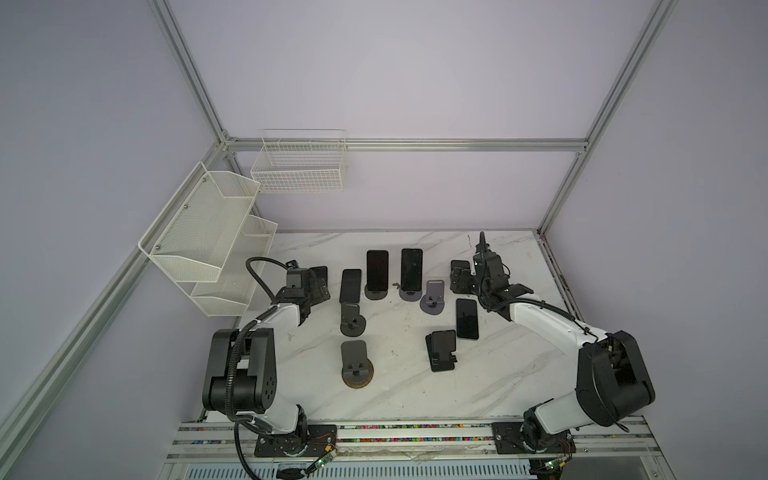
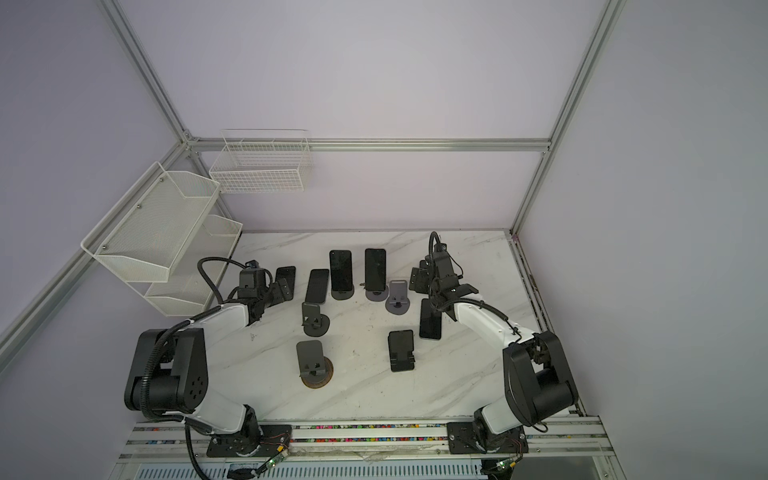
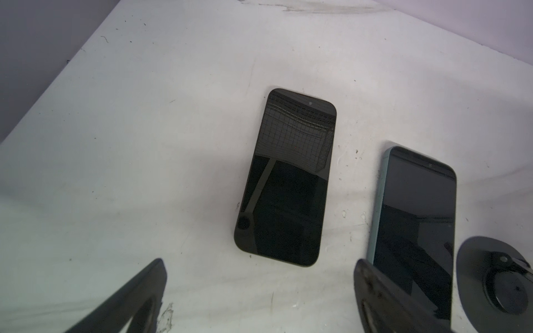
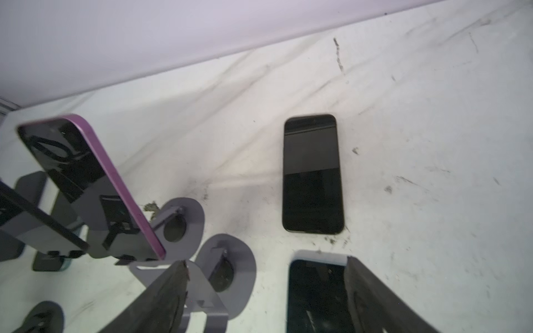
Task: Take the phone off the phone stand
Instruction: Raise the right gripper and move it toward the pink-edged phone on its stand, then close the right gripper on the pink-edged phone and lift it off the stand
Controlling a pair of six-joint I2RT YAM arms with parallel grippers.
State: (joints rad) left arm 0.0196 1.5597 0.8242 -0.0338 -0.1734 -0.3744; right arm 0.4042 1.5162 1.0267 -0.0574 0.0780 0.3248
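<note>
Two dark phones stand upright on stands at the back middle: one phone [image 1: 377,269] on a dark stand [image 1: 376,294], the other, purple-edged phone [image 1: 411,269] [image 4: 86,178] on a grey stand [image 1: 409,296]. My right gripper [image 1: 461,280] [image 4: 266,288] hangs right of them, jaws apart, over the top end of a light-edged phone [image 4: 314,291] [image 1: 466,319] lying flat, beside an empty grey stand [image 1: 433,297] [image 4: 219,276]. My left gripper [image 1: 319,287] [image 3: 259,291] is wide open and empty, just short of a flat black phone [image 3: 285,178].
More phones lie flat: a teal-edged one [image 3: 418,230] [image 1: 350,285] and one at the back right [image 4: 313,173]. Empty dark stands [image 1: 352,320] [image 1: 356,365] [image 1: 441,350] stand nearer the front. White wire baskets [image 1: 208,232] [image 1: 299,166] hang on the left and back walls.
</note>
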